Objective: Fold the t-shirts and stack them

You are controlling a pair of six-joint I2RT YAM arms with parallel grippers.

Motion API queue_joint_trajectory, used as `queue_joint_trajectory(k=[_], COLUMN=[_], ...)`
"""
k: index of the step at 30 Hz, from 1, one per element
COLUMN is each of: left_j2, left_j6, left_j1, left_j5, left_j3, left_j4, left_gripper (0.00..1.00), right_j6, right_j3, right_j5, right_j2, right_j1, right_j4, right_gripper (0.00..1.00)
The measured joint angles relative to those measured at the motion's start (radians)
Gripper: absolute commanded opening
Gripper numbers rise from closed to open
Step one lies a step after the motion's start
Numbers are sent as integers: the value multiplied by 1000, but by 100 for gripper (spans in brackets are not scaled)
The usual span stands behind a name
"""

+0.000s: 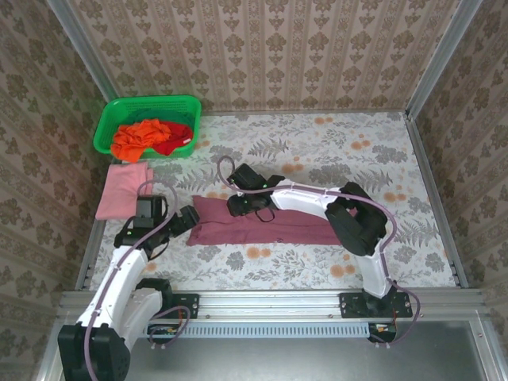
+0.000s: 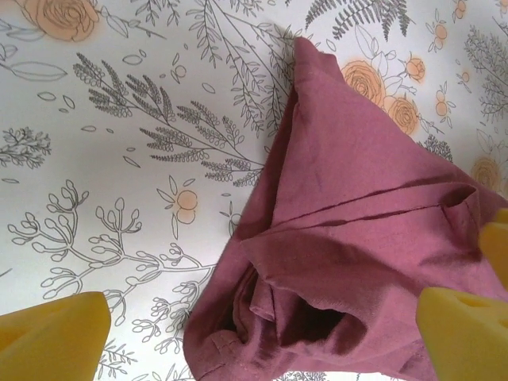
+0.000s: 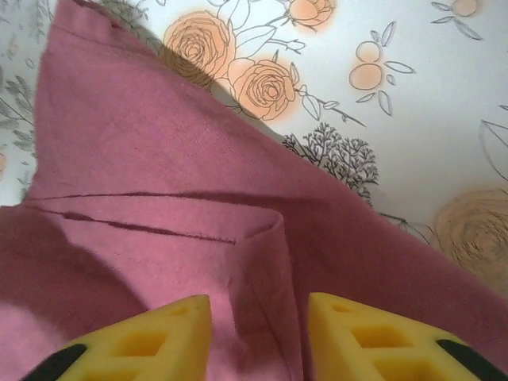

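the maroon t-shirt [image 1: 270, 226] lies in the middle of the counter [image 1: 357, 159], folded into a long band that runs left to right. a light pink t-shirt [image 1: 123, 190] sits folded flat at the left edge. the orange t-shirt [image 1: 139, 136] and the red t-shirt [image 1: 176, 139] are bunched in the green basket [image 1: 107, 131] at the far left corner.

the left pincer [image 1: 187, 221] hangs at the band's left end with its jaws spread wide and nothing held. in the left wrist view its yellow pads [image 2: 55, 333] stand well apart, one over bare counter and one over the cloth, with the rumpled end of the shirt between them. the right pincer [image 1: 248, 208] sits over the band's far edge, toward its left half. in its own wrist view the fingers [image 3: 151, 341] straddle a raised folded edge with a narrow gap between them. we cannot tell whether they are pinching that edge or only bracketing it.

we judge this shirt light, limp and thin. it will not hold a shape and will sag from any single point we lift. layers may slide over each other, so a pinch that catches only the top ply would peel the fold open. the best hold looks to be at the two corners of the left end, each pincer biting through every layer close to the edge. the crumpled pocket under the left pincer is a poor spot, since loose cloth there could bunch up.
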Motion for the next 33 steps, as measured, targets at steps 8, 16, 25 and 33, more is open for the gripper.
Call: queue_joint_trajectory(k=[8, 16, 25, 33], left_j2=[6, 24, 63, 116], left_j6=[-3, -3, -3, -1], left_j1=[1, 1, 1, -1], left_j5=[22, 37, 64, 98], left_j3=[-7, -7, -7, -6], left_j4=[19, 39, 75, 106], left_gripper=[100, 100, 100, 100], right_j6=[-16, 11, 100, 144], right_j3=[0, -128, -278, -322], right_j5=[-3, 27, 95, 113], right_j2=[12, -99, -237, -240], right_j1=[0, -1, -6, -8], right_j4=[3, 68, 158, 172], right_gripper=[0, 0, 0, 19])
